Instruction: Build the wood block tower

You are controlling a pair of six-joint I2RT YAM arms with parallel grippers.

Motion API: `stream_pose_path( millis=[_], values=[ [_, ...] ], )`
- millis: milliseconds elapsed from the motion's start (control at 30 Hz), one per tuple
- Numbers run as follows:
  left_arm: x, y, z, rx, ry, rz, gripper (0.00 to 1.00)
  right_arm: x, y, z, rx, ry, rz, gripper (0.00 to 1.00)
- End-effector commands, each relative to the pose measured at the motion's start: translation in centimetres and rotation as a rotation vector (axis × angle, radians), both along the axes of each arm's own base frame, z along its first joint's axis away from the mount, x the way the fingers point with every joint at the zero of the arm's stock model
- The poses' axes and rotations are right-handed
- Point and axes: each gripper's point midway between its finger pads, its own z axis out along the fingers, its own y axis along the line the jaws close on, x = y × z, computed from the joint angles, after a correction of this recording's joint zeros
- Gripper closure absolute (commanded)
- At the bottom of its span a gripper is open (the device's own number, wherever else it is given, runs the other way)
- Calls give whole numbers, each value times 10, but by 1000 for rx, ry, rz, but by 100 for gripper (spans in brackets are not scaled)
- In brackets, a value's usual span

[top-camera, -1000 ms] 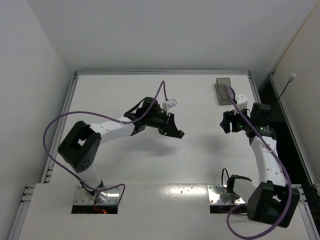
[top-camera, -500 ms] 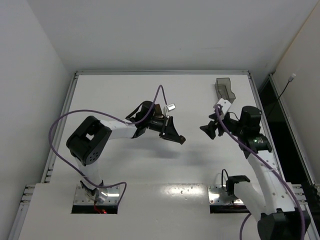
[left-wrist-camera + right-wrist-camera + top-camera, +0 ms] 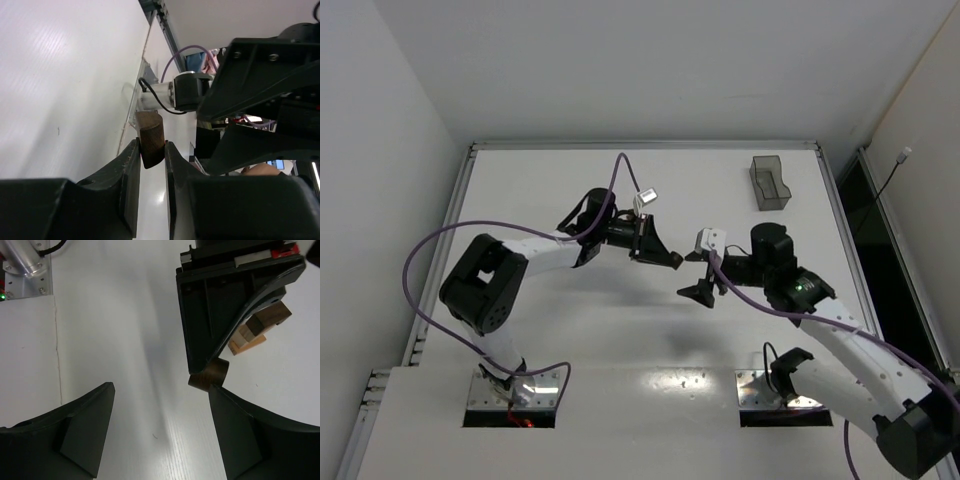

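Standing low on the white table about midway across it, the wood block tower shows only in the right wrist view: a few tan and dark brown pieces stacked askew, partly hidden behind the left gripper; from above it is covered by that gripper. Just beside the stack, the left gripper's fingers are closed tight on a dark rounded block, curved like an arch piece, gripped by its flat faces with most of it standing out past the fingertips. The right gripper hovers near it on the near-right side, spread wide with nothing between its fingers. The step in hand looks like handing this block to the right gripper. To do it well, the left arm should hold the block still in the air, clear of the stack, and open only once the right gripper has closed on it, since the pieces already look offset and a sideways nudge could topple them. The right gripper would do best to move in and close on the block. Room is ample: bare table runs left and far toward the raised rim, and the clear grey bin sits well apart at the far right.
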Motion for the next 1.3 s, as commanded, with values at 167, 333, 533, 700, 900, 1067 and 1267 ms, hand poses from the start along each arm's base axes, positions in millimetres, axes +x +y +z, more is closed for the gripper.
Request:
stream_pose_path(
  millis=[167, 333, 533, 700, 900, 1067, 1267],
  values=[
    [-12, 7, 56, -104, -162, -48, 100, 18, 15, 6, 29, -112, 22, 27],
    [-15, 9, 53, -100, -154, -48, 100, 32, 10, 8, 36, -120, -55, 27],
    [-17, 11, 53, -100, -154, -48, 100, 42, 2, 16, 60, -152, -152, 31],
    [-18, 11, 50, -95, -146, -48, 100, 46, 1, 15, 63, -140, -180, 38],
    [-18, 11, 50, -95, -146, -48, 100, 50, 6, 12, 70, -115, -173, 42],
    [-17, 11, 47, -95, -146, -48, 100, 44, 15, 15, 87, -92, -121, 42],
    [-17, 11, 47, -95, -146, -48, 100, 41, 20, 17, 92, -88, -94, 42]
  ],
)
